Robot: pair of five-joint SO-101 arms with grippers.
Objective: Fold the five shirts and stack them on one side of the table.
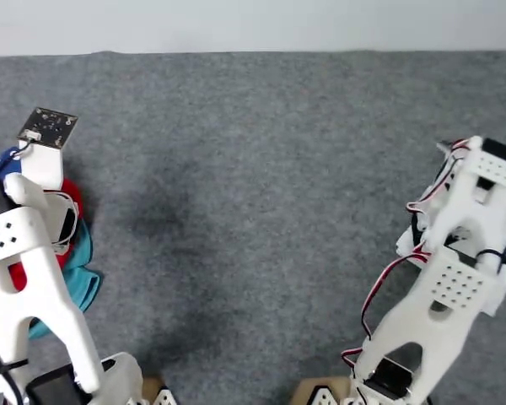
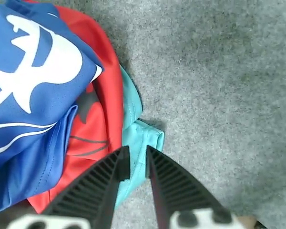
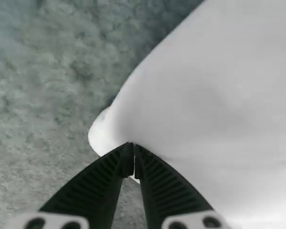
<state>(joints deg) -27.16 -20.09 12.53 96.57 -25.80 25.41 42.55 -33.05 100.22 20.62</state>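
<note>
Right end effector (image 3: 133, 147) is clamped on the white shirt (image 3: 219, 95) edge; such a thin pinch could be lost mid-drag. Left end effector (image 2: 136, 151), slightly apart and empty, is hung over the 3-shirt pile (image 2: 102, 95) at the desk (image 2: 219, 86) side, so it could easily be knocked.

Grey felt table (image 1: 261, 152) carries a pile (image 1: 78, 274) of 3 shirts at its left edge, teal shirt (image 2: 150, 136) lowest on the felt, and 1 white shirt (image 3: 219, 95) at right
</note>
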